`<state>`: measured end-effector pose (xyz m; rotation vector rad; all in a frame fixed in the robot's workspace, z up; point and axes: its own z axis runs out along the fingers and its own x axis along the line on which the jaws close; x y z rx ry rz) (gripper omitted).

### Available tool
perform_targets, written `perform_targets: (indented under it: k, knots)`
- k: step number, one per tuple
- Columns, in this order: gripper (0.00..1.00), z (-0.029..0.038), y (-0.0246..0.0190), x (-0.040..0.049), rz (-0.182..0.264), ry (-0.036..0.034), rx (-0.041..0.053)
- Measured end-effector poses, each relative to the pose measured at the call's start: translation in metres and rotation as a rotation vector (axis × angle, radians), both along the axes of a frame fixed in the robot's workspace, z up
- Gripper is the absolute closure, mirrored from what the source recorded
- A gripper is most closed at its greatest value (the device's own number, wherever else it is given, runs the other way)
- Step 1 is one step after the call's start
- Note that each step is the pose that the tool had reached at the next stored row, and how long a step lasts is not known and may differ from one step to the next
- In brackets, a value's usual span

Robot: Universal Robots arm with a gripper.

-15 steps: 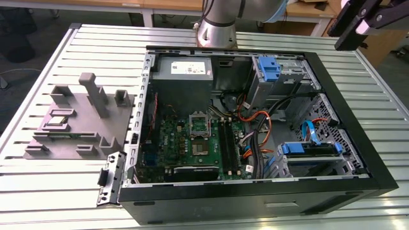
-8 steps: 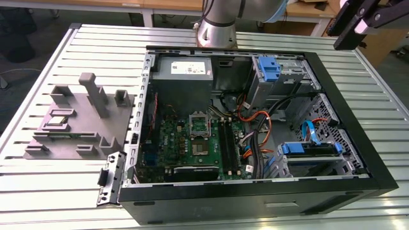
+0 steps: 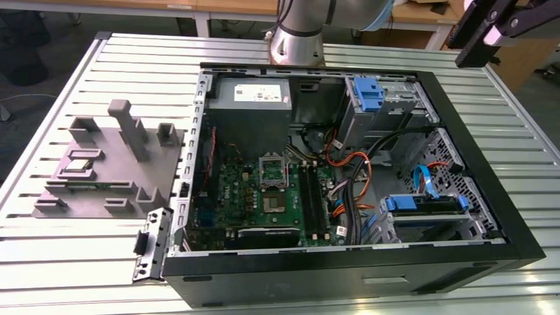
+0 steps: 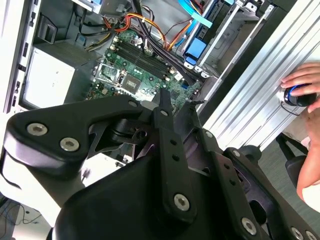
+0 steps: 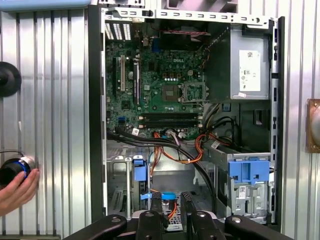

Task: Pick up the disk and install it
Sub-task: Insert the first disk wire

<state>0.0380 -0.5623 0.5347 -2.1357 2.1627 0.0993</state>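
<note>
"Jaws first: what do they hold?"

"Nothing. My gripper (image 5: 172, 220) hangs with its jaws a little apart and only air between them, well above the open computer case (image 3: 350, 269)."

"And the disk?"

"No disk lies loose on the slatted table (image 3: 79, 269), and none is in my grip. Inside the case I count two blue carriers. One (image 5: 248, 170) is in the bay near the power supply (image 5: 247, 70), with silver metal and a small white sticker under it. The other (image 5: 139, 170) is in the further bay. I can't tell whether either frames the labelled drive."

"So how far along are you?"

"I can't tell whether I'm finished or haven't begun. I'm carrying nothing and touching nothing."

"Other counts?"

"One motherboard (image 5: 160, 85), one power supply and one grey fixture (image 3: 105, 170) beside the case. One person's hand (image 5: 17, 192) rests on a round knob (image 5: 12, 170) at the table's edge."
</note>
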Motion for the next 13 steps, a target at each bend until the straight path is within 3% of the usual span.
perform_targets:
  k: [13]
  knots:
    - [0.71,-0.0046,0.0007,0.0030,0.000,0.0001,-0.0003]
